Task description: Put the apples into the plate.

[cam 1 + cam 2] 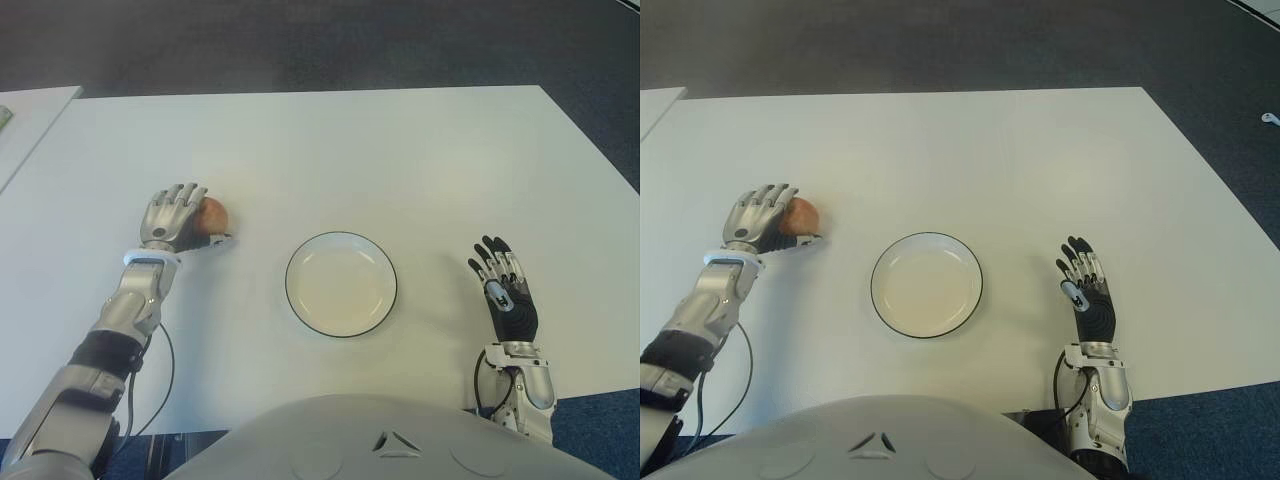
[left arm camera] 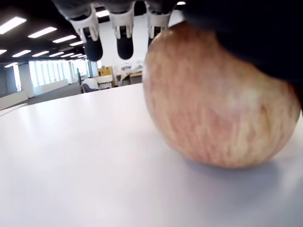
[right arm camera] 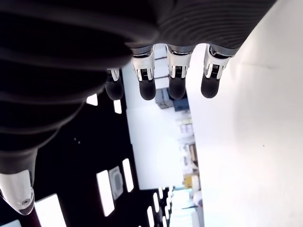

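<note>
One red-yellow apple point(image 1: 213, 214) sits on the white table point(image 1: 400, 150), left of the white plate point(image 1: 340, 285) with a dark rim. My left hand point(image 1: 178, 215) is against the apple from its left, palm on it. In the left wrist view the apple point(image 2: 218, 99) rests on the table and the fingers point(image 2: 124, 42) reach straight past its top, not wrapped around it. Nothing lies in the plate. My right hand point(image 1: 500, 275) shows right of the plate, fingers point(image 3: 147, 87) spread and holding nothing.
A second white table edge point(image 1: 30, 115) shows at the far left. Dark carpet point(image 1: 300, 45) lies beyond the table's far edge. Bare tabletop stretches between the apple and the plate.
</note>
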Robot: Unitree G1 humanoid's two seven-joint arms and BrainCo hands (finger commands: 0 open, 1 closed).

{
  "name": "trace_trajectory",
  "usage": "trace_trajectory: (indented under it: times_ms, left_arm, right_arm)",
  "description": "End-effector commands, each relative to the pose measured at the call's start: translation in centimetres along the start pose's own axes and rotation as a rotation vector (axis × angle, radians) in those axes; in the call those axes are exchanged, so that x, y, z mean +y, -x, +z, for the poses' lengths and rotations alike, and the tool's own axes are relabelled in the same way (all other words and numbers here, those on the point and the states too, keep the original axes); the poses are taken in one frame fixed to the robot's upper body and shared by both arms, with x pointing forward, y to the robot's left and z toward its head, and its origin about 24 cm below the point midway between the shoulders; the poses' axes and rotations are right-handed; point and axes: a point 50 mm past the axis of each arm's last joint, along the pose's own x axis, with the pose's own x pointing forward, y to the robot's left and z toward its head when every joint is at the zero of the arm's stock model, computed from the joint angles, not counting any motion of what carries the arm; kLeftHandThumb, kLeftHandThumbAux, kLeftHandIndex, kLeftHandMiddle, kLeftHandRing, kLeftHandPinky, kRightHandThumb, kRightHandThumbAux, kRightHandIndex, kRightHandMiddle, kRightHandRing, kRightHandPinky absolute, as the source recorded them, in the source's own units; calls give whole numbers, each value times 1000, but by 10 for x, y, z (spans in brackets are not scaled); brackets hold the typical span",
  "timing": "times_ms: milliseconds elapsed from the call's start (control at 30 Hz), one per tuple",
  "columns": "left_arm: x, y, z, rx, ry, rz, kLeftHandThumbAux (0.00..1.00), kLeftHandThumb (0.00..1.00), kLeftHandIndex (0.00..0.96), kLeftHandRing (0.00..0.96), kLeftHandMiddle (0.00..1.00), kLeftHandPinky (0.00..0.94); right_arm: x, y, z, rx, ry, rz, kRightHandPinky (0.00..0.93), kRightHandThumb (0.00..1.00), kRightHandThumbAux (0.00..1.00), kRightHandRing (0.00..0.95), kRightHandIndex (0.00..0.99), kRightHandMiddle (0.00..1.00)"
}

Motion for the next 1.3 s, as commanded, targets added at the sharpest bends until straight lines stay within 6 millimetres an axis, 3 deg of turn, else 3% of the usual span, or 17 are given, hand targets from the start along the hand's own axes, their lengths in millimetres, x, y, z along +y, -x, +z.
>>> trace_trajectory:
  times_ms: [33, 300, 367, 400, 467, 500, 533, 600, 700, 833, 967, 1300]
  left_arm:
    - [-33, 13, 1, 3, -2, -134, 360, 289, 46, 2, 5, 73]
    - [-45, 15, 0, 3, 11, -157, 354, 316, 120, 59, 72, 131]
    - [-48, 16, 1, 1, 17, -160, 362, 352, 191, 157, 176, 210]
    - [-49, 16, 1, 1, 19, -161, 383, 402, 255, 263, 288, 297]
    - [-51, 16, 1, 0, 15, -162, 409, 468, 334, 387, 419, 403]
    - [-52, 16, 2, 0, -1, -168, 413, 479, 348, 406, 441, 420]
    - [-54, 16, 2, 0, -13, -172, 512, 561, 378, 455, 493, 456]
    - [-56, 16, 3, 4, -33, -183, 597, 632, 404, 497, 538, 487]
    - [-63, 16, 2, 13, -59, -213, 659, 692, 426, 556, 593, 522]
    - [-67, 16, 3, 12, -47, -216, 661, 816, 428, 651, 516, 648]
    - [-67, 15, 6, 5, -6, -210, 664, 843, 415, 713, 508, 728]
    - [-63, 15, 11, -14, 31, -190, 667, 851, 400, 803, 525, 817]
  right_arm:
    - [-6, 17, -21, 142, -51, -46, 31, 197, 574, 50, 11, 78]
    - [-13, 17, -18, 134, -37, -56, 5, 199, 583, 50, 23, 92]
    - [-13, 17, -17, 134, -38, -56, 2, 197, 578, 51, 24, 95]
    - [-14, 17, -17, 134, -39, -57, 1, 195, 574, 52, 24, 97]
    - [-14, 17, -17, 135, -41, -57, 0, 191, 567, 53, 24, 99]
    - [-14, 17, -17, 136, -44, -57, 0, 191, 566, 53, 23, 99]
    - [-14, 17, -17, 137, -47, -57, 0, 186, 559, 52, 23, 101]
    - [-15, 16, -16, 138, -50, -57, 0, 181, 553, 51, 22, 102]
    - [-15, 16, -16, 136, -54, -57, 0, 176, 543, 49, 20, 103]
    - [-16, 14, -15, 135, -51, -55, 0, 170, 534, 53, 19, 108]
    - [-17, 12, -15, 138, -49, -53, 0, 159, 523, 58, 17, 112]
    - [-19, 10, -18, 133, -45, -42, 0, 126, 512, 56, 10, 112]
